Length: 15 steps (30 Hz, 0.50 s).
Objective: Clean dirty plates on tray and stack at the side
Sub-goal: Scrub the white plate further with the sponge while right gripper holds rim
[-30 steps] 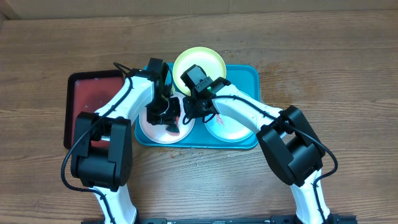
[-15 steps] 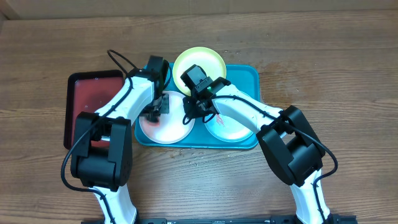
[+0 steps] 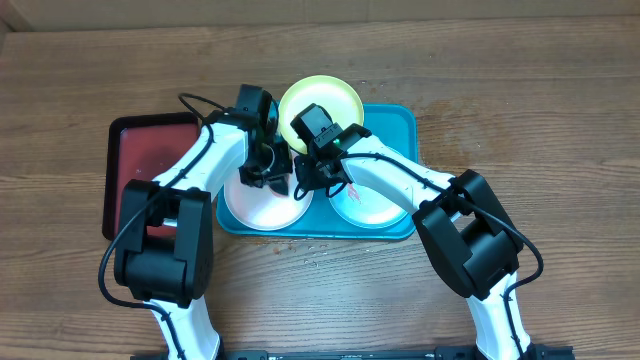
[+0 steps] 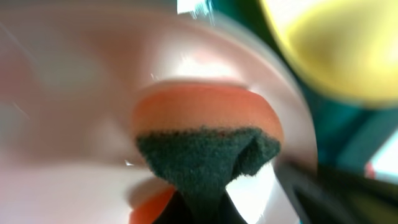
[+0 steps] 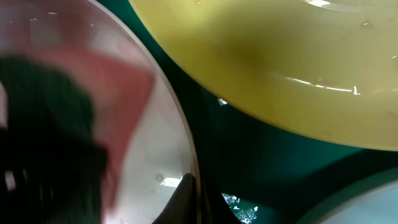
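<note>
The teal tray (image 3: 400,118) holds three plates. The white plate (image 3: 262,208) lies at its left, the yellow-green plate (image 3: 320,102) at the back, the pale mint plate (image 3: 368,208) at the right. My left gripper (image 3: 268,172) is shut on an orange sponge with a dark green pad (image 4: 205,149) and presses it onto the white plate (image 4: 74,124) near its far rim. My right gripper (image 3: 303,181) is shut on the white plate's right rim (image 5: 186,158), its fingertips (image 5: 189,196) pinching the edge. The sponge shows blurred in the right wrist view (image 5: 118,81).
A dark red tray with a black rim (image 3: 150,165) lies on the wooden table left of the teal tray. The yellow-green plate (image 5: 280,62) overhangs the tray's back edge, close to both grippers. The left arm crosses over the tray's left side, the right arm over its right side.
My left gripper has moved the sponge across the white plate, from its near right side to the left, then up to the far rim. My right gripper has kept hold of the rim.
</note>
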Tool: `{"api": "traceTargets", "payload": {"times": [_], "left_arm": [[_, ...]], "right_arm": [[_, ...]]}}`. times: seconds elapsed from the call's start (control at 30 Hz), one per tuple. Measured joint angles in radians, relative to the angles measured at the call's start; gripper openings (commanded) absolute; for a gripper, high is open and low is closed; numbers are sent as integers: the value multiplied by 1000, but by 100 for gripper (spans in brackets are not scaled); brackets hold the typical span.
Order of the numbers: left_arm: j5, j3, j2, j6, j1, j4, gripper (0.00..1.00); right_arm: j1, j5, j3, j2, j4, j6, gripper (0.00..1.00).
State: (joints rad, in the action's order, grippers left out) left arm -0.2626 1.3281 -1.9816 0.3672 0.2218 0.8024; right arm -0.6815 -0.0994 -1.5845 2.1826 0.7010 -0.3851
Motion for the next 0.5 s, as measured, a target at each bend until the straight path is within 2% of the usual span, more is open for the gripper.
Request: {"api": "traceTargets", "payload": {"times": [0.13, 0.23, 0.37, 0.5], "left_arm": [[-13, 0, 0, -8, 8, 98, 4], [45, 0, 0, -11, 8, 163, 4], [229, 0, 0, -13, 8, 221, 4], [439, 0, 0, -3, 8, 209, 4]], "right_arm": [[0, 0, 0, 0, 0, 1, 4], [0, 0, 0, 0, 0, 1, 4], [0, 0, 0, 0, 0, 1, 4], [0, 0, 0, 0, 0, 0, 4]]}}
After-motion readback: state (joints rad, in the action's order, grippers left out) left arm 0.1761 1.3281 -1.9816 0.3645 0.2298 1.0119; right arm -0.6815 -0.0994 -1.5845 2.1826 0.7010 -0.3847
